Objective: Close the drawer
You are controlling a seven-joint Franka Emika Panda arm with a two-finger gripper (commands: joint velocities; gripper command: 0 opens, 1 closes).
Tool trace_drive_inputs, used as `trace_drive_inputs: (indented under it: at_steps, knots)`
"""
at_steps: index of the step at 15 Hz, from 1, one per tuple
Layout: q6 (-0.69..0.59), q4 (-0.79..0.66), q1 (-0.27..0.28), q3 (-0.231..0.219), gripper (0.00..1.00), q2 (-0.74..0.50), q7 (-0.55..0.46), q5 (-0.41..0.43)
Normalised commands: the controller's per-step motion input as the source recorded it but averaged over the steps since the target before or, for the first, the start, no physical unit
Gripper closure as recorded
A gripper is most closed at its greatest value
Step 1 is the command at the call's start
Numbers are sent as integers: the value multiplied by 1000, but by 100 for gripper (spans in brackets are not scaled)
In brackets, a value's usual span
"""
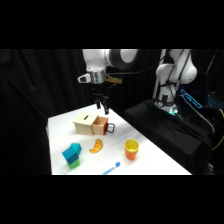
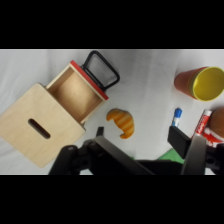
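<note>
While the gripper (image 1: 103, 106) hangs over the white table (image 1: 150, 150), the drawer (image 1: 101, 125) sits just below it and slightly toward the camera, pulled out of the pale wooden box (image 1: 86, 124). No contact visible between them in the side view.

Wrist view: drawer (image 2: 76, 93) is upper left of the black linkage, well out of the box (image 2: 37, 125). Orange-red front (image 2: 89, 80) faces away from the box, dark loop handle (image 2: 101, 70) lies on the table beyond it. Drawer interior is bare wood, nothing inside that I can see. Box top has one slot (image 2: 38, 128).

Other containers: yellow-orange cup (image 2: 201, 83) stands upright in the wrist view, open mouth toward the camera, looks empty. In the side view it stands right of the drawer, well apart.

Loose items: orange croissant-shaped toy (image 2: 122, 122) on the table just beside the open drawer, between it and the gripper. Teal block (image 1: 72, 153) near the table's front left. Blue-tipped marker (image 2: 177, 116) near the cup; a red-and-white item (image 2: 206, 121) at the right edge, can't identify it.

Gripper: holds nothing, touches nothing. Fingers (image 2: 193, 150) look spread apart in the wrist view, moderate gap.
</note>
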Motion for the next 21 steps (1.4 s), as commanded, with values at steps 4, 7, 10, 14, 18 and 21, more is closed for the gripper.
trace_drive_inputs:
  at_steps: [4,7,10,14,18,21]
  knots:
    - [29,-48,-27,26,0,-30,67,-9]
    - [167,-224,-27,13,0,-151,237,1]
    - [276,-349,-19,8,0,-231,322,0]
    - [312,-389,1,19,0,-255,314,8]
    - [343,-365,21,30,0,-221,349,36]
    - [389,-309,24,18,0,-140,427,13]
